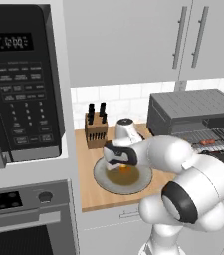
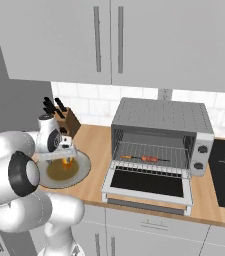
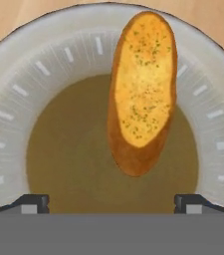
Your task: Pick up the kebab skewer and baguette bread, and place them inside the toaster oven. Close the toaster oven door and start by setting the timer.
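My two-finger gripper (image 3: 111, 201) hangs wide apart above the golden-orange oval baguette bread (image 3: 142, 92), which lies on the round grey plate (image 3: 14, 89); the reddish kebab skewer (image 2: 144, 158) rests on the grey toaster oven's (image 2: 159, 117) wire rack.

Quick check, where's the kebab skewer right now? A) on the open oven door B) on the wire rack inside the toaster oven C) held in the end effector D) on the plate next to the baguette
B: the kebab skewer lies on the wire rack inside the toaster oven, whose door is folded down; the baguette bread is alone on the plate, with the end effector open above it.
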Controlling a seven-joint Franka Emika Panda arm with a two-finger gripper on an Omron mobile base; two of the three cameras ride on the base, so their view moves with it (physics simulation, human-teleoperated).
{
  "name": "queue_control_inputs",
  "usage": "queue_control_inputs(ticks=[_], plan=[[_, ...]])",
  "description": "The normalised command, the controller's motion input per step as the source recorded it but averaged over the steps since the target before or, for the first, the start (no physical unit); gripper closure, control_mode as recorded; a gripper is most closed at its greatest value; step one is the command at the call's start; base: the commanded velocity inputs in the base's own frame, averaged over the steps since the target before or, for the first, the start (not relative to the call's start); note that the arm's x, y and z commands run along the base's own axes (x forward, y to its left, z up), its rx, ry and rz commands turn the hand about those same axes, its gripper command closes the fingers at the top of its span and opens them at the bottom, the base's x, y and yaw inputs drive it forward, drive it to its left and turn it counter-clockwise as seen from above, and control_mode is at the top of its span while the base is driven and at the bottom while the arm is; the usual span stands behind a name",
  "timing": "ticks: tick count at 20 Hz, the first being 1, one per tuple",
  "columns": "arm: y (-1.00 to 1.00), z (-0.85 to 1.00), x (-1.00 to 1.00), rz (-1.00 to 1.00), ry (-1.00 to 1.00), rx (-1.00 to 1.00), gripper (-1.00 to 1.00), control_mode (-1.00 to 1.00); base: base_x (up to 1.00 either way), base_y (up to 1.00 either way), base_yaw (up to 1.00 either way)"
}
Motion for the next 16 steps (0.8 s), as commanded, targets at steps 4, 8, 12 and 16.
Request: queue_control_inputs(ticks=[4, 8, 12, 16], plan=[[0.00, -0.03, 0.34, -0.15, 0.04, -0.01, -1.00, -1.00, 0.00, 0.00, 0.00], [-0.11, -0.13, 0.04, -0.14, 0.00, -0.03, -1.00, -1.00, 0.00, 0.00, 0.00], [-0.05, -0.36, 0.03, -0.13, 0.00, -0.01, -1.00, -1.00, 0.00, 0.00, 0.00], [-0.04, -0.36, 0.00, -0.12, 0.00, 0.00, -1.00, -1.00, 0.00, 0.00, 0.00]])
